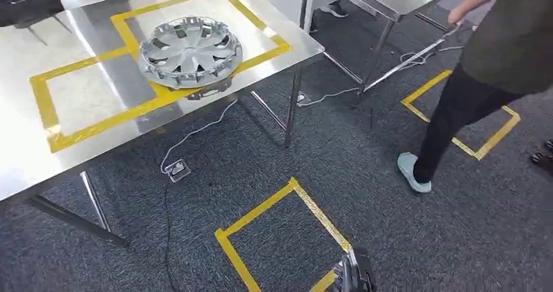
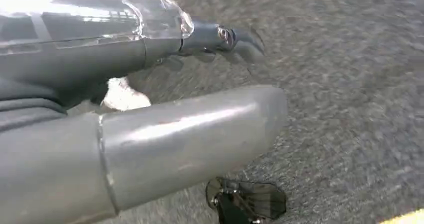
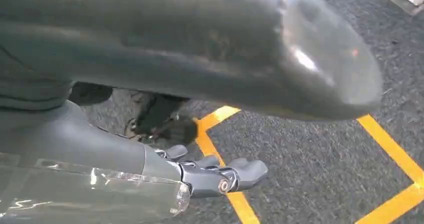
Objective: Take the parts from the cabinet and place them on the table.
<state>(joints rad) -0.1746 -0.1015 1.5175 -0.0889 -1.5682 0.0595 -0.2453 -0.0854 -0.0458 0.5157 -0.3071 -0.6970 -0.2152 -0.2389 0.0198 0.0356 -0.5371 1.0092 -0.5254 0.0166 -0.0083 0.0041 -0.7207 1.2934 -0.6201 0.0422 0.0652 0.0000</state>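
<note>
One hubcap (image 1: pixel 190 51) lies on the table (image 1: pixel 78 96) — both hands' fingers (image 3: pixel 235 174) empty, spread.

No legible txt, labels, brands or nos. anywhere in these views.

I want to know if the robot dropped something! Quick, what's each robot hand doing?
Left robot hand: holding nothing, fingers apart, hanging over the carpet.
Right robot hand: holding nothing, fingers apart, above the yellow floor tape.
</note>
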